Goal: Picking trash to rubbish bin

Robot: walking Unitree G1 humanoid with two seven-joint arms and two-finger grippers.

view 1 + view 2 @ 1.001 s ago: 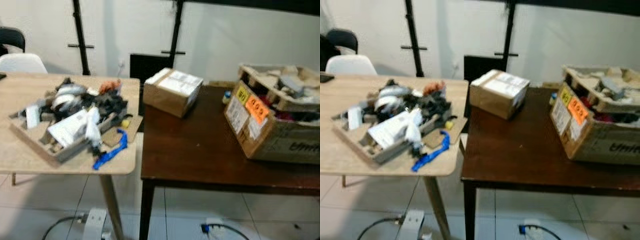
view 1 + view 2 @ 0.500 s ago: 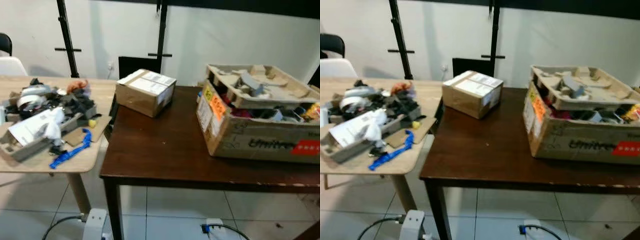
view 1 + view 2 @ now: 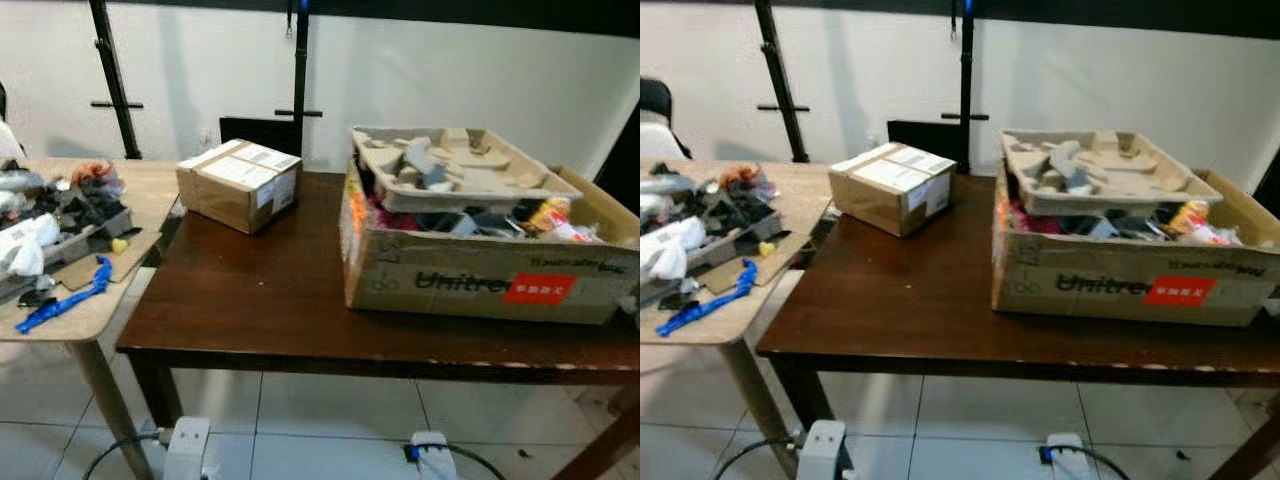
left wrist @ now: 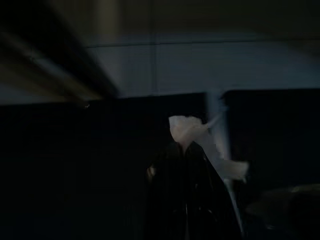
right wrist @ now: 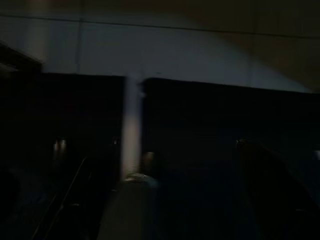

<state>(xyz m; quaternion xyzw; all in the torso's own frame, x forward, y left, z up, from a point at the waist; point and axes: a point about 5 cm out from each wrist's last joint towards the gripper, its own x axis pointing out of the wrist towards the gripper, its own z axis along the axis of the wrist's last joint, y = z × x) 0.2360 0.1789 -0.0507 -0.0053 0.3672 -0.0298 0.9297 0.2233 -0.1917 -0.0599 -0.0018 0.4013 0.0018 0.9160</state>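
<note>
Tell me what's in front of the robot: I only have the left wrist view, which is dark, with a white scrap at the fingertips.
Observer: From the head camera, a dark brown table stands straight ahead.
Operator: Anything on it?
Observer: A small taped cardboard box sits toward its left rear. A large open carton is on the right, topped by a pulp tray.
Operator: And further left?
Observer: A light wooden table carries a pile of scraps, with a blue strip near its front edge.
</note>
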